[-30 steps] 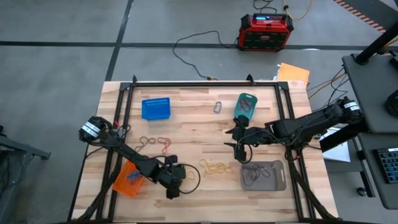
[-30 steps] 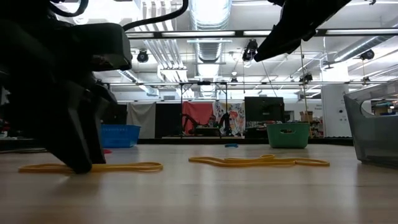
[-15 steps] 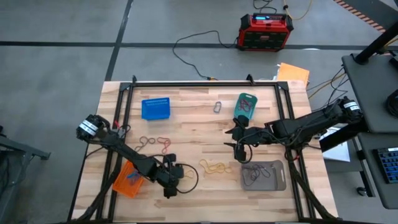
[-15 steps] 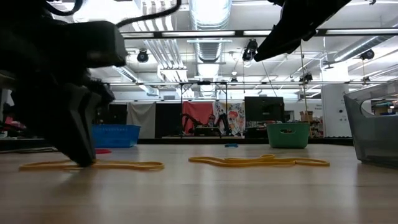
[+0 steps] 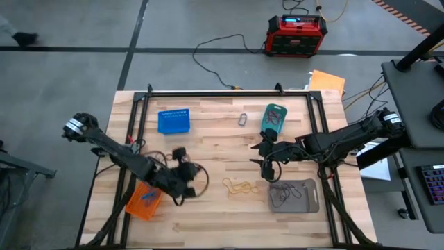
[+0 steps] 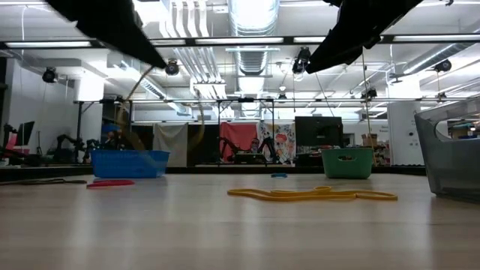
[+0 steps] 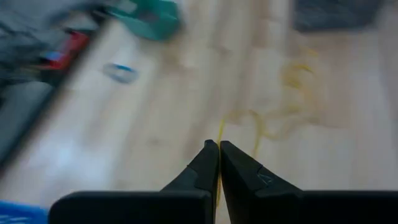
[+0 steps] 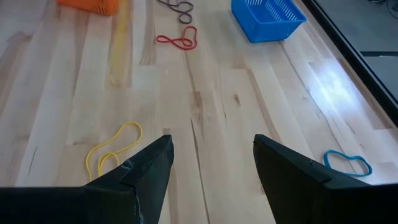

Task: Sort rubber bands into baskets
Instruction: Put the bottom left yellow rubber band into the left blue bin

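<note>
Pale wooden table (image 5: 222, 118), plastic baskets (image 5: 173, 121)

Industrial robotics lab: bare concrete floor (image 5: 69, 76), exposed ceiling ducting (image 6: 251, 19) with strip lighting, wooden worktop (image 5: 215, 149) in a black metal frame, monitor (image 6: 317, 129) beyond its far edge.

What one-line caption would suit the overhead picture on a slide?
Left gripper shut on a yellow rubber band, lifted near the orange basket; right gripper open over the wooden table.

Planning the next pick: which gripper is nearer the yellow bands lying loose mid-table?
Right. The right gripper hangs just beside the yellow bands; the left gripper, shut, is farther off toward the orange basket.
</note>
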